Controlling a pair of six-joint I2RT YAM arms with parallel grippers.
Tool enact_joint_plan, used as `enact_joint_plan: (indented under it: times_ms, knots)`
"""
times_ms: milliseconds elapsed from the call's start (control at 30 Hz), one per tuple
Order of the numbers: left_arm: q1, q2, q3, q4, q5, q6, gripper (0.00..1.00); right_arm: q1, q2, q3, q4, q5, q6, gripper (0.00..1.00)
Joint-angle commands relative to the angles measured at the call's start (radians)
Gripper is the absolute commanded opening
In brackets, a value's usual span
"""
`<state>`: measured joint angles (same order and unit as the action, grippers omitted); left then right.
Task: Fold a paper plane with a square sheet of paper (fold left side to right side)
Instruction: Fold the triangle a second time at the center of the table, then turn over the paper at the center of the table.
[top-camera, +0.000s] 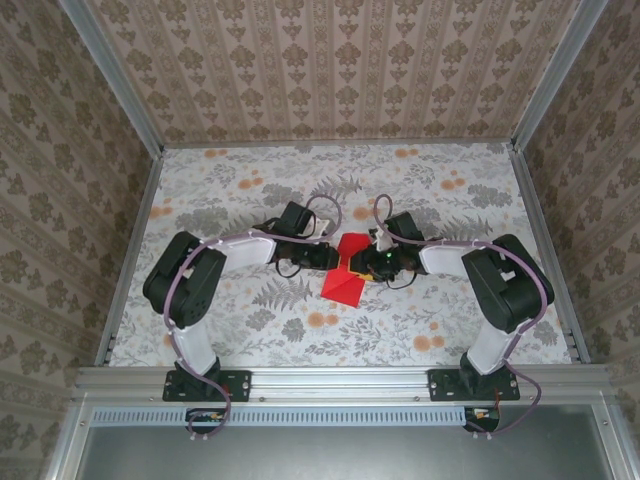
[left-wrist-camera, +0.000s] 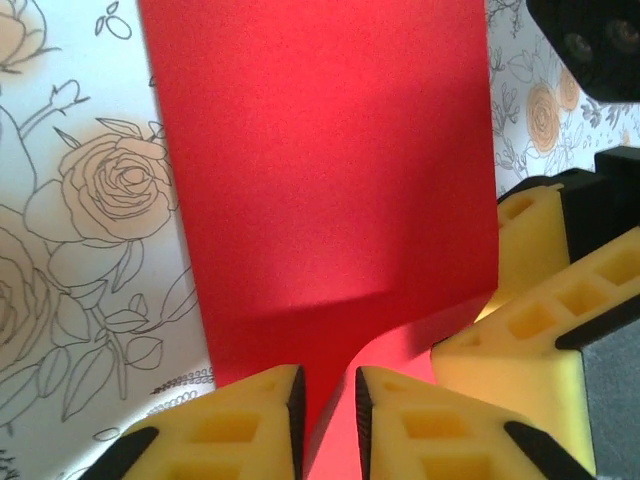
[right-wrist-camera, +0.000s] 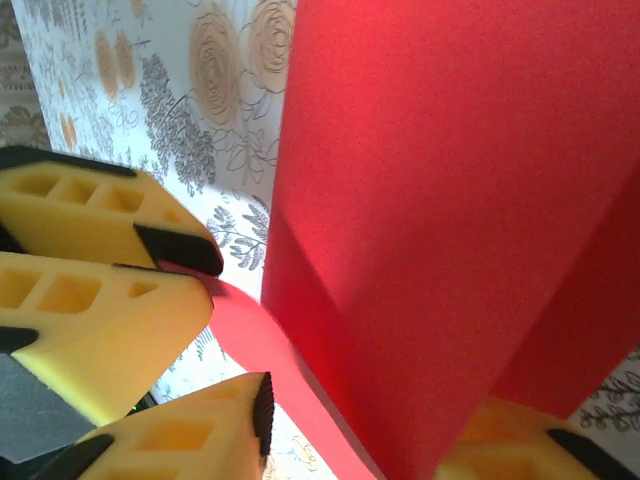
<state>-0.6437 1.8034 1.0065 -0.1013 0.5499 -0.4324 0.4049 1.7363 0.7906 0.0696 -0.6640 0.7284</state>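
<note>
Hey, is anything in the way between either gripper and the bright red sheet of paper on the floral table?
Nothing visible does. The thin bright red sheet of paper, partly folded, runs up between the jaws of the left gripper and of the right gripper, with no other object between them.

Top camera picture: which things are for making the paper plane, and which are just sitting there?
For the job:
bright red folded sheet of paper
left arm's yellow foam fingers, with paper between them
right arm's yellow foam fingers, with paper between them

Just there:
flowery table cover
brown patterned walls
grey metal rail at the near edge
</note>
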Motion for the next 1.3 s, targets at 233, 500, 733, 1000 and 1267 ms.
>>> enact_joint_plan:
  times_ms: [233, 500, 733, 1000, 1267]
  knots:
    - [0.091, -0.215, -0.11, 0.034, -0.041, -0.066, 0.64, -0.04, -0.072, 0.045, 0.026, -0.035, -0.064, 0.09]
    - [0.221, -0.467, -0.241, 0.169, 0.054, -0.235, 0.97, -0.129, -0.224, 0.102, 0.039, -0.171, -0.181, 0.08]
    - [0.253, -0.57, -0.273, 0.413, 0.244, -0.429, 1.0, -0.138, -0.29, 0.231, 0.052, -0.334, -0.202, 0.08]
    - [0.218, -0.549, -0.233, 0.62, 0.319, -0.55, 1.0, -0.096, -0.295, 0.326, 0.064, -0.412, -0.181, 0.08]
    - [0.162, -0.483, -0.198, 0.715, 0.338, -0.595, 0.98, -0.06, -0.291, 0.327, 0.131, -0.437, -0.138, 0.08]
